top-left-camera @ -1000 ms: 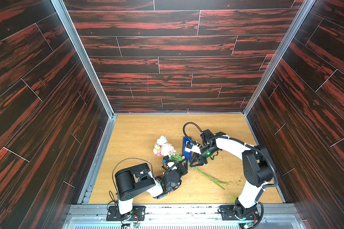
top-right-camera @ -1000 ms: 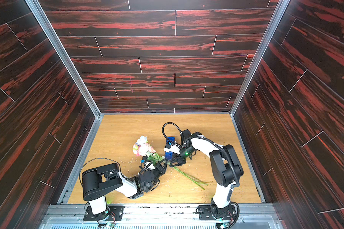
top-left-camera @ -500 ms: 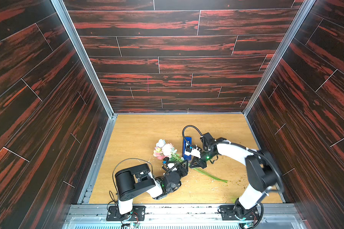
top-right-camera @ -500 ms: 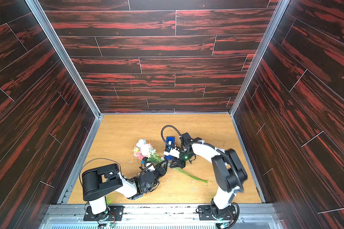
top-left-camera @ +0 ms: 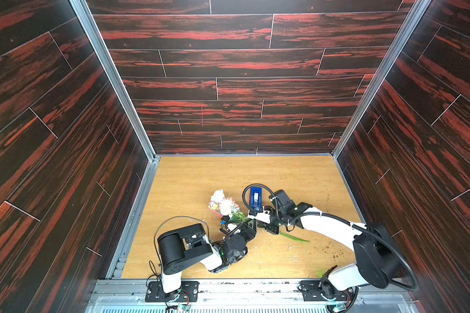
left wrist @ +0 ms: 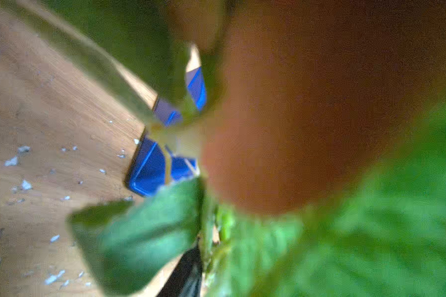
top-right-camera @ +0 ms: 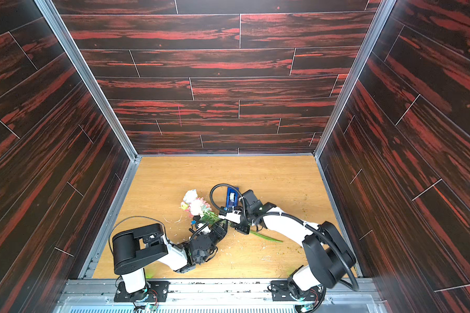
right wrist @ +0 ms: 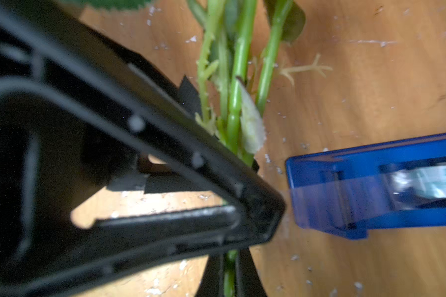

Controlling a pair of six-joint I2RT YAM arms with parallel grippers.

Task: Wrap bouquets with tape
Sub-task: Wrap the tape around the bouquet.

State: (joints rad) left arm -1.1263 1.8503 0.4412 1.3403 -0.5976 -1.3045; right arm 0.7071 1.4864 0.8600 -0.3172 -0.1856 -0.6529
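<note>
The bouquets are one bunch (top-left-camera: pixel 224 204) (top-right-camera: pixel 196 204) of pink and white roses lying on the wooden table, its green stems (top-left-camera: pixel 293 237) trailing to the right. My right gripper (right wrist: pixel 229 270) (top-left-camera: pixel 263 226) is shut on the stems (right wrist: pixel 238 77). My left gripper (top-left-camera: pixel 246 226) (top-right-camera: pixel 219 226) sits against the same stems just left of it. Leaves (left wrist: pixel 144 236) fill the left wrist view and hide its jaws. The blue dispenser (top-left-camera: pixel 255 196) (right wrist: pixel 371 185) with the whitish tape (right wrist: pixel 435 180) stands just behind the right gripper.
White crumbs and green flecks (top-left-camera: pixel 334 250) litter the table. Dark red wood-pattern walls (top-left-camera: pixel 228 89) close in three sides, and a metal rail (top-left-camera: pixel 255 284) carries both arm bases at the front. The right arm's cable (top-left-camera: pixel 246 193) loops over the dispenser.
My right gripper has turned and lowered slightly beside the left gripper, and has shut on the stems. The stem ends have swung slightly toward the back.
</note>
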